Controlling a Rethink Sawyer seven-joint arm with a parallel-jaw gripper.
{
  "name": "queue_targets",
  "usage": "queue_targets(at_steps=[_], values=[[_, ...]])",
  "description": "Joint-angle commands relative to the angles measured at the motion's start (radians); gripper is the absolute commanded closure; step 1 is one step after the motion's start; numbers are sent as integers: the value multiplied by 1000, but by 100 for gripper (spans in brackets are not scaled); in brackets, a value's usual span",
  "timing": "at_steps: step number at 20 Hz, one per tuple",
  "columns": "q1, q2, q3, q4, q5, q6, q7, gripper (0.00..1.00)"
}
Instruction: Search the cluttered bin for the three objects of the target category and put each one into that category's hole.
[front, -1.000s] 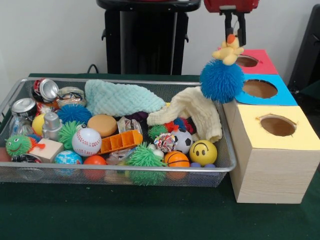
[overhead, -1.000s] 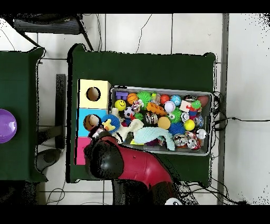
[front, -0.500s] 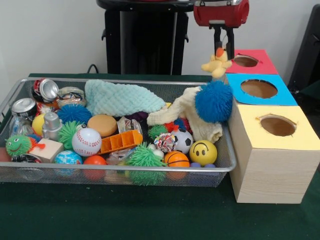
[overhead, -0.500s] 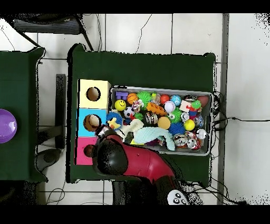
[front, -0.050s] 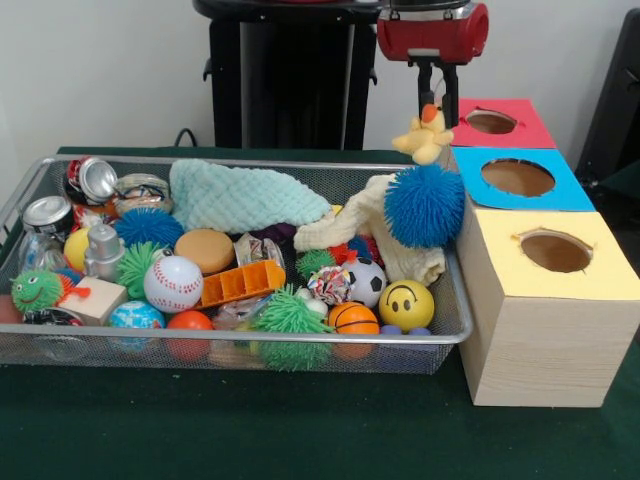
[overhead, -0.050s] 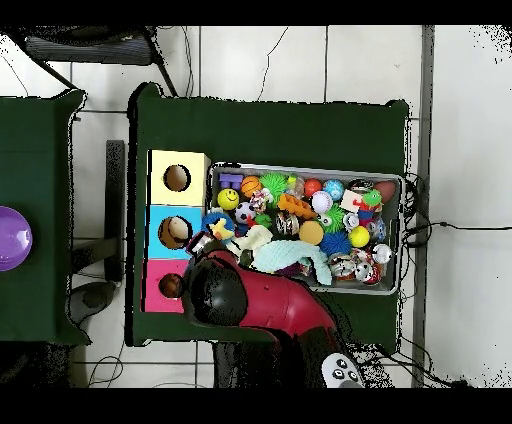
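The pincer (front, -0.050s: 436, 98) hangs from the red arm with its two dark fingers narrowed on the top of a yellow duck toy (front, -0.050s: 424, 138), which dangles in the air together with the fuzzy blue ball (front, -0.050s: 424, 205) below it. The ball hangs over the wire bin's (front, -0.050s: 240, 343) right end, just in front of a cream cloth (front, -0.050s: 385, 222) and beside the yellow-topped box (front, -0.050s: 548, 300). Behind that box stand the blue box (front, -0.050s: 520, 180) and the red box (front, -0.050s: 500, 122), each with a round hole. The bin sits on the green bench (front, -0.050s: 250, 430), crowded with balls, cans and a pale green cloth (front, -0.050s: 240, 197).
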Motion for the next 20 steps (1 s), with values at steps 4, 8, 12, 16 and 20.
queue_targets(at_steps=[4, 8, 12, 16, 20], values=[[24, 17, -12, 59, 14, -5, 155, 100], [25, 18, -2, 85, 32, 16, 166, 100], [22, 47, 11, 92, 39, 2, 171, 100], [34, 59, 5, 109, 48, 9, 181, 100], [46, 69, 0, 141, 64, 37, 192, 100]])
